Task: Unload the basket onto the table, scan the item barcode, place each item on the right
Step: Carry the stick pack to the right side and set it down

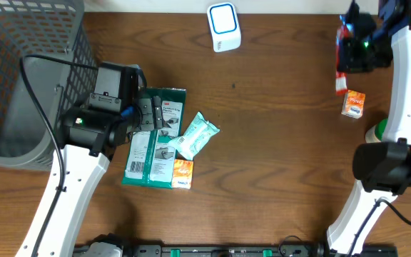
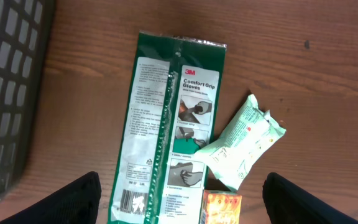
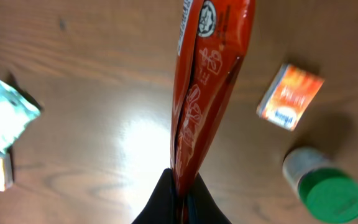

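Overhead: the left gripper (image 1: 145, 114) hovers over a green glove pack (image 1: 159, 143) on the left side of the table. A white scanner (image 1: 224, 27) stands at the far edge. At far right, the right gripper (image 1: 347, 63) holds a red packet (image 1: 341, 82).

Left wrist: the fingers (image 2: 73, 199) are spread wide and hold nothing.

Right wrist: the jaws are pinched tight on the red packet. An orange box (image 3: 289, 96) lies on the table to its right.
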